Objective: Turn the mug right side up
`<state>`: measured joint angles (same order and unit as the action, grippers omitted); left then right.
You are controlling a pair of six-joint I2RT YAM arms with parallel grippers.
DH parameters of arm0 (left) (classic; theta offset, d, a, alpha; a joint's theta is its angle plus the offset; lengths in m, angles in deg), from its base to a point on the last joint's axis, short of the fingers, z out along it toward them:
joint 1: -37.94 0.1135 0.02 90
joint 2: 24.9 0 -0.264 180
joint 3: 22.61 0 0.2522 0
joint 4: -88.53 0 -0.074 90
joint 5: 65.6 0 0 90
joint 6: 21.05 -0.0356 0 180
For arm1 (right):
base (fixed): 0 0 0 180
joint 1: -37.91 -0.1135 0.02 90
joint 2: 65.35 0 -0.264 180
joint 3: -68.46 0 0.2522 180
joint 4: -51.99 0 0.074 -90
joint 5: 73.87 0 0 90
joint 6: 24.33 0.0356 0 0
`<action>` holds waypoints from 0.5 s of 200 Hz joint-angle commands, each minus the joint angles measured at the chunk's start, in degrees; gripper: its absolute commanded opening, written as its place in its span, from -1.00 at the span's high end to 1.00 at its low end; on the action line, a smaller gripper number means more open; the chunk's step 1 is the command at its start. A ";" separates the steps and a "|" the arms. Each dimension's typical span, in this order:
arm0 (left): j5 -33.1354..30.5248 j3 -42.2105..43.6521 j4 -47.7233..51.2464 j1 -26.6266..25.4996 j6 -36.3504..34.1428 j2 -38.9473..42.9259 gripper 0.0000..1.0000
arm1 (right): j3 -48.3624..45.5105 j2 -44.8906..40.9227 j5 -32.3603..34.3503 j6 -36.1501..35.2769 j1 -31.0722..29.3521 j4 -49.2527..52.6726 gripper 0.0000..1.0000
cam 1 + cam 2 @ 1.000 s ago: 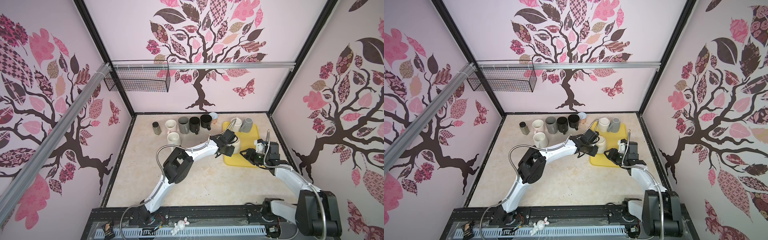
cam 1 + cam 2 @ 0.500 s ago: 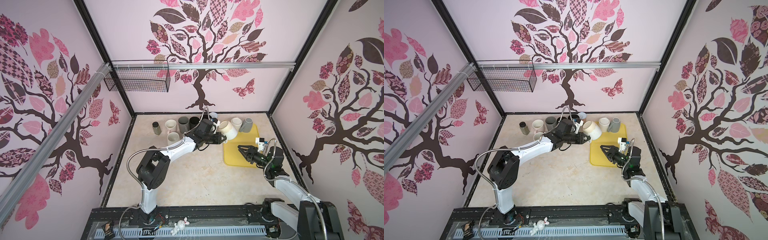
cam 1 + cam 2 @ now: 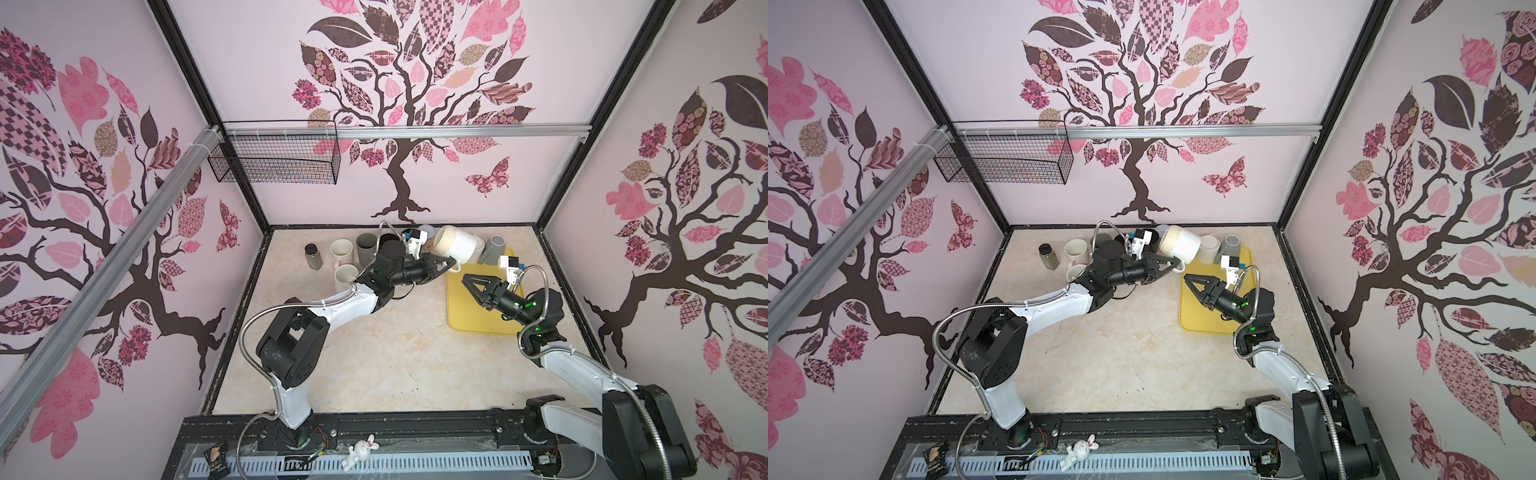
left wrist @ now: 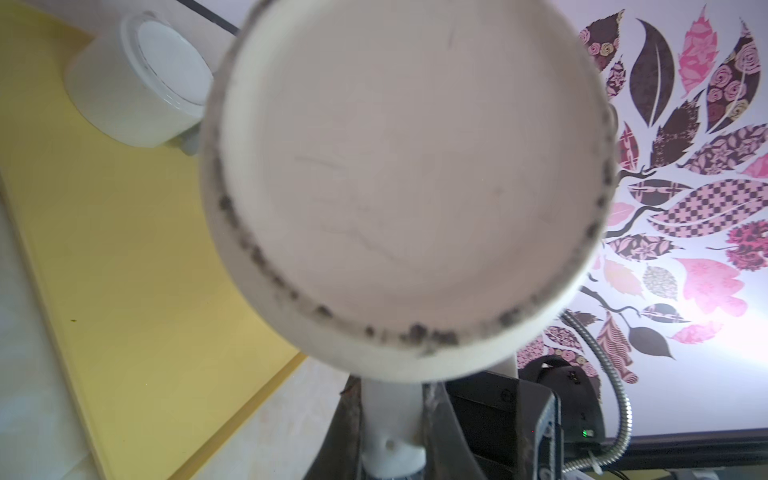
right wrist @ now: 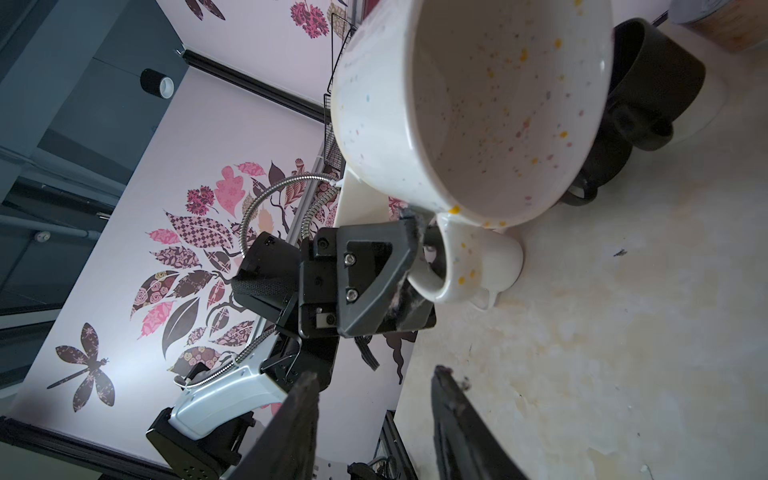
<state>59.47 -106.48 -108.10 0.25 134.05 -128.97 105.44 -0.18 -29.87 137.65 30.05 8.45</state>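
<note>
White and speckled, up in the air: the speckled white ceramic mug hangs above the back edge of the beige marbled surface, over the far corner of the flat yellow mat. The left end effector is pinched tight on the mug's handle. The mug lies roughly on its side, base toward the left wrist camera, mouth gaping toward the right arm. I'd call this the middle of the flip: lifted, part turned, not yet upright. The right end effector hovers over the mat, jaws partly open, holding nothing.

Next, by my reading, the left wrist needs more roll until the mouth faces up, then a gentle descent to set the base flat.

Room is the question. Along the back edge stands a crowd of crockery, among it a cream ceramic mug and a grey ceramic mug. At the mat's back edge an upside-down white mug and a pale grey cup sit just beside the held mug. The middle of the surface looks open, and so does the near half of the mat, though the right arm hangs over it.
</note>
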 commanded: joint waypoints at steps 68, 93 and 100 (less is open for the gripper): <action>2.23 2.39 -16.04 -1.37 6.77 5.47 1.00 | 7.75 2.38 2.75 2.58 -0.35 1.99 0.08; 1.97 2.32 -17.48 -2.47 7.91 5.39 1.00 | 9.49 3.72 2.99 4.33 -0.56 1.76 0.13; 1.90 2.21 -17.68 -2.56 8.03 5.46 1.00 | 9.82 4.03 2.99 4.85 -0.51 1.54 0.16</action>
<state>60.56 -104.71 -115.84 -0.91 141.75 -127.34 112.19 2.40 -27.29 139.82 29.88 11.30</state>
